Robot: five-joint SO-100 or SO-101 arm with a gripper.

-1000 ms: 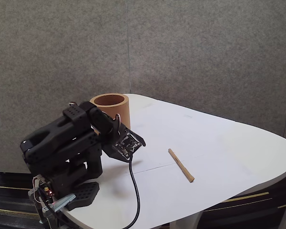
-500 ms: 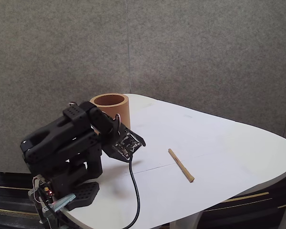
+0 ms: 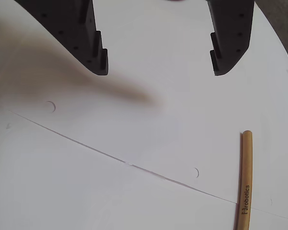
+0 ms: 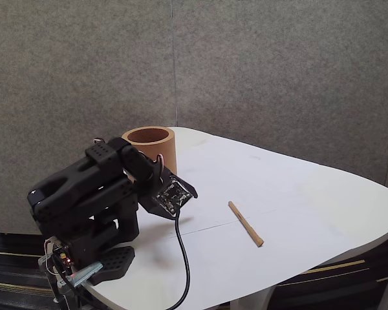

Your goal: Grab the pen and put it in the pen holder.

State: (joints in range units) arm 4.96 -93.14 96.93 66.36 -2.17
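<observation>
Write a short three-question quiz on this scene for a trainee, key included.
1. True or false: the pen already stands in the pen holder.
2. In the wrist view, the gripper is: A) open and empty, B) shut on the pen, C) shut on a cable.
3. Fill in: in the wrist view the pen bears the printed word ____.

Key: 1 false, it lies flat on the table; 2 A; 3 robotics.

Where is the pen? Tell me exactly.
In the fixed view the pen lies flat on the white table, right of the folded arm and apart from the pen holder; in the wrist view it is at lower right.
</observation>
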